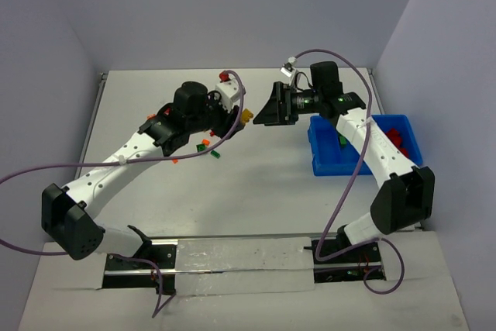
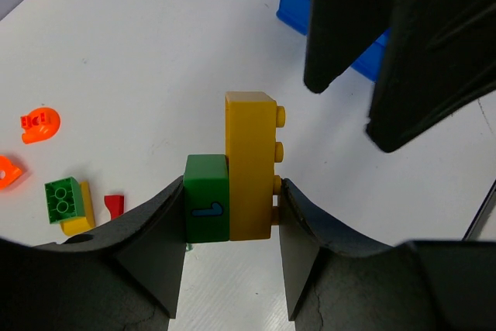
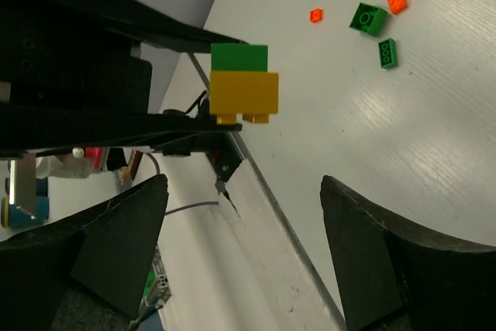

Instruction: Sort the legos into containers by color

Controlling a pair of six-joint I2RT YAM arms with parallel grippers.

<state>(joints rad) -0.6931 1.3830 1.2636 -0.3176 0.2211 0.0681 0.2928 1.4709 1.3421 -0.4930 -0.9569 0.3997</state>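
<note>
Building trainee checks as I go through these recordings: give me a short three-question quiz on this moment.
1. True or false: the left gripper clamps a yellow-green brick pair.
2. The right gripper is: A open, B shut on a red brick, C out of view.
3. Fill in: the blue bin lies on the ___ arm's side.
Key: 1 true; 2 A; 3 right.

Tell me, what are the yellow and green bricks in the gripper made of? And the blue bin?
The yellow brick and green brick, pinched together in the left gripper, look like hard plastic: smooth, slightly shiny, crisp edges, moulded studs on the yellow one. The blue bin is probably plastic too, in one even bright colour, though it is too far away to be sure.
</note>
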